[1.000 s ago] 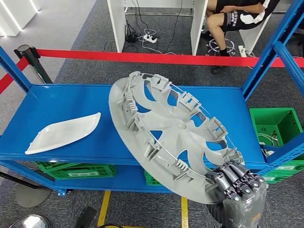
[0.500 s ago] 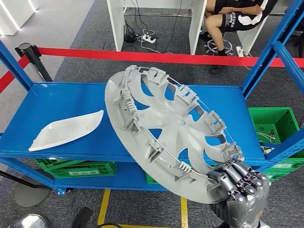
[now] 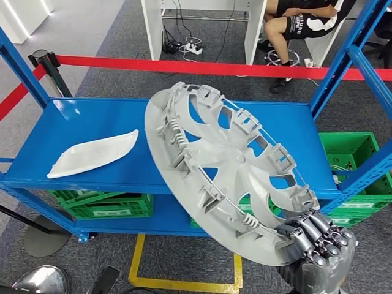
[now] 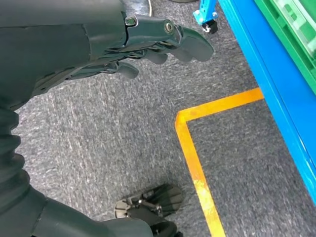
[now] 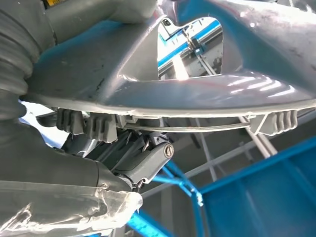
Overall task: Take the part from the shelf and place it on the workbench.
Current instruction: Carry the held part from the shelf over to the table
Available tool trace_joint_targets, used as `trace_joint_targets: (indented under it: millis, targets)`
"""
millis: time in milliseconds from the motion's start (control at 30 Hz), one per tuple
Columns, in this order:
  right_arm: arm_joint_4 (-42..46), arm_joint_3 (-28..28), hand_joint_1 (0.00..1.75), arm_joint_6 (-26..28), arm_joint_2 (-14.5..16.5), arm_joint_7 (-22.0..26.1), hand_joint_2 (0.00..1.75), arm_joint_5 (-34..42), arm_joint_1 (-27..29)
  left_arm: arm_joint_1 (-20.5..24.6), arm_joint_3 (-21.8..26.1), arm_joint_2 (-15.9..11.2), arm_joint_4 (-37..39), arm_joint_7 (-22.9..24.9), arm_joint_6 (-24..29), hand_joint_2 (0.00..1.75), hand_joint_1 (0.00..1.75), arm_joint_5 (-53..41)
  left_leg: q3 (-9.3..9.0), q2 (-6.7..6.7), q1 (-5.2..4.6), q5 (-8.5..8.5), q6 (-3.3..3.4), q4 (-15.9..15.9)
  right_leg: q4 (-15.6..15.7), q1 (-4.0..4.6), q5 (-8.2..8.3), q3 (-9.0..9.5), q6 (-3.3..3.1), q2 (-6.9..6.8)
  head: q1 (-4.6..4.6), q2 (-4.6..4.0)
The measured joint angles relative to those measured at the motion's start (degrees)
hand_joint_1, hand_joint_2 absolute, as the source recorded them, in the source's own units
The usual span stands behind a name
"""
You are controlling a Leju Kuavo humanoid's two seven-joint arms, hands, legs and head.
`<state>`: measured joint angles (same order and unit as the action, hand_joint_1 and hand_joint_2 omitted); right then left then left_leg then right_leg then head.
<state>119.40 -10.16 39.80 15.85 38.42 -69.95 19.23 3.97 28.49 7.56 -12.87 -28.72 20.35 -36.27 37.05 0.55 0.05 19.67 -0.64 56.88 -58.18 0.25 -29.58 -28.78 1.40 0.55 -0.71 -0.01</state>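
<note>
A blue metal shelf (image 3: 106,131) with blue uprights is seen standing on grey carpet floor (image 3: 106,73). A curved white plastic panel (image 3: 92,153) is laid flat on its top deck, toward the left. Green plastic crates (image 3: 108,205) are kept on the lower deck.

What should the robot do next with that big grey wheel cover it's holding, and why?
Probably keep lifting and drawing the wheel cover back, away from the blue shelf. The right hand grips it by its lower rim, and it hangs tilted over the shelf's front edge, so it likely needs to be free of the shelf before the robot turns toward a workbench. The left hand hangs near the floor, holding nothing.
</note>
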Motion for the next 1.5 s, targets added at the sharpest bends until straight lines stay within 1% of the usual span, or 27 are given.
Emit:
trace_joint_targets:
  millis: [67,133,200,233,300,333,400,467,533,567,633,700,733,767,833,867,933,967,1033,1100,1200,1233,1300,1333,1400,1433,1500]
  targets:
    - [-0.13,0.55,1.69,-0.01,0.59,0.67,1.75,0.48,0.25,-0.07,0.09,-0.04,0.01,-0.06,0.01,1.75,0.00,0.11,0.39,-0.01,0.14,0.72,-0.74,0.27,0.27,-0.13,0.93,-0.76,-0.89,-0.11,0.02,0.01]
    - [-0.20,0.95,1.69,-0.02,0.97,0.94,1.75,0.75,0.68,-0.08,0.17,-0.11,0.02,-0.09,0.03,1.75,0.00,0.18,1.79,-0.04,0.29,5.38,-1.34,4.08,0.46,-0.38,2.28,-1.70,-1.64,-0.27,0.15,0.01]
    - [-0.25,1.31,1.69,-0.02,1.19,1.02,1.75,0.98,1.21,-0.03,0.20,-0.10,0.02,-0.10,0.05,1.75,0.00,0.16,3.70,-0.05,0.42,10.77,-1.78,11.47,0.40,-0.41,3.60,-3.20,-1.85,-0.34,0.26,0.01]
    - [-0.28,1.48,1.69,-0.02,1.25,1.03,1.75,1.05,1.47,0.00,0.21,-0.11,0.02,-0.11,0.06,1.75,0.00,0.13,4.10,-0.06,0.49,11.94,-1.94,14.50,0.36,-0.43,4.23,-4.05,-1.78,-0.37,0.24,0.01]
    - [-0.36,1.81,1.69,-0.02,1.30,1.03,1.75,1.12,1.87,0.03,0.24,-0.17,0.02,-0.11,0.07,1.75,0.00,0.08,2.14,-0.07,0.57,10.58,-2.12,14.94,0.27,-0.52,5.34,-5.62,-1.45,-0.41,0.24,0.00]
    - [-0.38,1.96,1.69,-0.02,1.32,1.03,1.75,1.15,1.99,0.08,0.26,-0.21,0.02,-0.11,0.08,1.75,0.00,0.08,-0.37,-0.08,0.61,9.16,-2.17,12.16,0.19,-0.61,5.87,-6.30,-1.20,-0.41,0.24,0.00]
    - [-0.38,2.18,1.69,-0.01,1.39,1.04,1.75,1.20,2.11,0.35,0.29,-0.20,0.02,-0.14,0.09,1.75,0.00,-0.01,-6.45,0.03,0.68,8.31,-2.07,4.07,-0.13,-0.61,6.75,-7.37,-0.57,-0.42,0.27,0.01]
    - [-0.37,2.30,1.69,0.00,1.54,1.06,1.75,1.38,2.25,0.61,0.33,-0.14,0.02,-0.21,0.07,1.75,0.00,-0.21,-9.37,0.25,0.57,9.03,-1.47,-0.58,-0.30,-0.46,7.63,-7.84,0.04,-0.47,0.30,0.00]
    - [-0.37,2.41,1.69,0.00,1.65,1.06,1.75,1.86,2.63,0.68,0.42,-0.10,0.03,-0.25,0.05,1.75,0.00,-0.37,-8.93,0.22,0.44,8.60,-0.42,-0.91,-0.20,-0.54,8.39,-8.05,0.67,-0.46,0.31,0.00]
    - [-0.37,2.45,1.69,0.00,1.66,1.06,1.75,2.16,2.88,0.71,0.51,-0.10,0.04,-0.24,0.07,1.75,0.00,-0.40,-8.55,0.12,0.43,8.14,0.12,-0.90,-0.49,-0.64,7.90,-8.38,0.97,-0.45,0.26,0.01]
    - [-0.37,2.52,1.69,0.00,1.66,1.06,1.75,2.56,3.29,0.78,0.71,-0.13,0.07,-0.20,0.15,1.75,0.00,-0.44,-7.46,-0.13,0.50,6.98,1.08,-1.00,-4.00,-0.79,3.89,-9.76,1.51,-0.44,0.08,0.01]
    - [-0.37,2.57,1.69,0.00,1.66,1.06,1.75,2.77,3.55,0.81,0.80,-0.13,0.07,-0.14,0.18,1.75,0.00,-0.56,-5.91,-0.20,0.39,5.73,1.40,-0.94,-11.40,-0.79,-1.70,-11.66,1.82,-0.45,-0.05,0.01]
    - [-0.37,2.60,1.69,0.00,1.66,1.06,1.75,2.94,3.73,0.81,0.81,-0.10,0.07,-0.07,0.13,1.75,0.00,-0.68,-5.04,-0.22,0.32,5.07,1.40,-0.90,-14.67,-0.78,-3.13,-12.11,1.88,-0.44,-0.06,0.01]
    - [-0.37,2.63,1.69,0.00,1.66,1.06,1.75,3.20,3.95,0.81,0.82,-0.09,0.07,0.03,0.07,1.75,0.00,-0.85,-4.16,-0.25,0.27,4.40,1.36,-0.87,-16.42,-0.77,-3.26,-11.81,1.86,-0.44,-0.07,0.01]
    - [-0.36,2.73,1.69,0.00,1.66,1.06,1.75,3.72,4.52,0.87,0.85,-0.04,0.07,0.20,-0.05,1.75,0.00,-1.37,-2.60,-0.27,0.21,3.17,1.14,-0.84,-13.81,-0.76,-0.74,-8.24,1.60,-0.44,-0.07,0.01]
    - [-0.29,2.81,1.69,0.00,1.68,1.06,1.75,3.90,4.82,0.93,0.86,0.02,0.07,0.26,-0.08,1.75,0.00,-1.69,-1.98,-0.26,0.21,2.60,0.96,-0.80,-9.94,-0.75,0.25,-5.19,1.39,-0.44,-0.07,0.01]
    - [-0.04,3.08,1.69,0.01,1.78,1.05,1.75,4.00,5.44,1.08,0.86,0.16,0.07,0.32,-0.13,1.75,0.00,-2.32,-1.13,-0.21,0.11,1.49,0.42,-0.76,-1.82,-0.58,0.08,0.44,1.09,-0.37,0.00,0.01]
    - [0.11,3.25,1.69,0.01,1.86,1.04,1.75,4.01,5.74,1.16,0.85,0.22,0.07,0.35,-0.13,1.75,0.00,-2.52,-0.91,-0.22,0.11,0.92,0.09,-0.79,0.54,-0.44,-0.48,1.69,0.96,-0.29,-0.07,0.01]
    - [0.30,3.56,1.69,0.02,2.01,1.03,1.75,4.05,6.24,1.22,0.84,0.28,0.07,0.40,-0.13,1.75,0.00,-2.68,-0.62,-0.24,0.20,-0.20,-0.62,-1.17,1.50,-0.26,-0.18,1.22,0.32,-0.17,-0.19,0.01]
    - [0.42,3.74,1.69,0.02,2.16,1.04,1.75,4.08,6.52,1.23,0.84,0.30,0.08,0.44,-0.13,1.75,0.00,-2.68,0.12,-0.23,0.31,1.25,-1.32,-0.39,1.69,-0.40,1.02,0.34,-0.72,-0.23,-0.11,0.01]
    - [0.48,3.96,1.69,0.02,2.37,1.06,1.75,4.09,6.90,1.32,0.83,0.32,0.09,0.44,-0.12,1.75,0.00,-2.69,2.64,-0.25,0.41,9.58,-2.08,8.74,1.76,-0.55,3.07,-1.54,-1.60,-0.38,0.34,0.01]
    - [0.48,4.04,1.69,0.02,2.39,1.06,1.75,4.09,6.97,1.36,0.82,0.34,0.09,0.44,-0.12,1.75,0.00,-2.70,3.28,-0.26,0.43,11.40,-2.22,12.36,1.72,-0.53,3.65,-2.31,-1.63,-0.42,0.35,0.01]
    - [0.49,4.15,1.69,0.02,2.40,1.06,1.75,4.09,7.10,1.38,0.82,0.38,0.09,0.44,-0.13,1.75,0.00,-2.72,2.36,-0.26,0.42,11.11,-2.29,14.86,1.65,-0.50,4.73,-3.77,-1.49,-0.47,0.35,0.01]
    - [0.50,4.18,1.69,0.02,2.40,1.06,1.75,4.09,7.17,1.40,0.82,0.38,0.09,0.44,-0.13,1.75,0.00,-2.73,0.48,-0.26,0.42,9.68,-2.22,13.05,1.63,-0.51,5.24,-4.42,-1.33,-0.46,0.35,0.01]
    - [0.55,4.21,1.69,0.03,2.41,1.06,1.75,4.09,7.26,1.56,0.82,0.37,0.09,0.44,-0.13,1.75,0.00,-2.73,-5.24,-0.24,0.36,7.37,-1.85,5.24,1.51,-0.46,6.06,-5.46,-0.85,-0.46,0.37,0.01]
    - [0.57,4.23,1.69,0.03,2.41,1.06,1.75,4.09,7.28,1.68,0.82,0.37,0.09,0.44,-0.13,1.75,0.00,-2.74,-7.71,-0.21,0.30,7.21,-1.57,1.40,1.41,-0.40,6.45,-5.84,-0.54,-0.51,0.34,0.01]
    - [0.67,4.28,1.69,0.04,2.43,1.06,1.75,4.09,7.31,1.84,0.82,0.43,0.09,0.44,-0.20,1.75,0.00,-2.85,-9.76,-0.11,0.09,7.71,-1.02,-2.55,1.36,-0.28,7.33,-6.44,0.05,-0.66,0.28,0.01]
